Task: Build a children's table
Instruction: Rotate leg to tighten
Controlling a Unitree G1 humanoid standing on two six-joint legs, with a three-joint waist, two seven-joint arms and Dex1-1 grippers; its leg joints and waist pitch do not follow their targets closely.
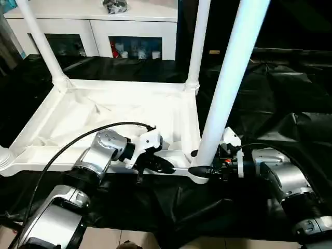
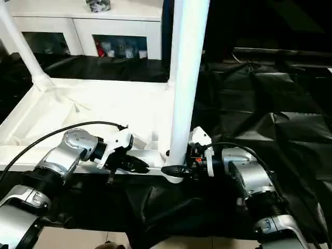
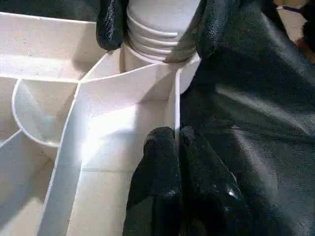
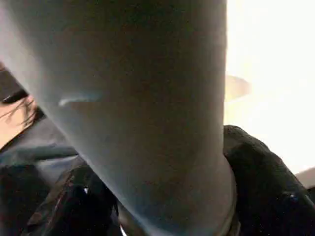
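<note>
Head views: table top (image 1: pixel 104 111) lies upside down on black sheeting (image 1: pixel 290 98), ribbed underside up. Two far legs, far-left leg (image 1: pixel 44 44) and far-right leg (image 1: pixel 197 44), stand in their corner sockets, well beyond both grippers. Left gripper (image 1: pixel 158 165) sits on the near rim of the top, fingers pinched on the thin wall, just left of the near-right corner. Right gripper (image 1: pixel 199 170) is at that corner, black fingers closed around the base of the near-right leg (image 1: pixel 228 78), which rises upright and slightly tilted straight out of the gripper. Socket stub at the near-left corner (image 1: pixel 4 155), far to the left of the left gripper. White glass-door cabinet (image 1: pixel 93 31) behind the table. Left wrist view: own fingers (image 3: pixel 162 187) clamped narrow on the rim wall (image 3: pixel 174 118), one each side. Directly ahead of them, the ribbed threaded end of the leg (image 3: pixel 157 24) enters the corner socket, with the other gripper's black fingers (image 3: pixel 110 24) wrapped on either side of it. Right wrist view: leg tube (image 4: pixel 133 108) fills the frame, black fingers (image 4: pixel 266 182) hugging it both sides at the base, touching.
</note>
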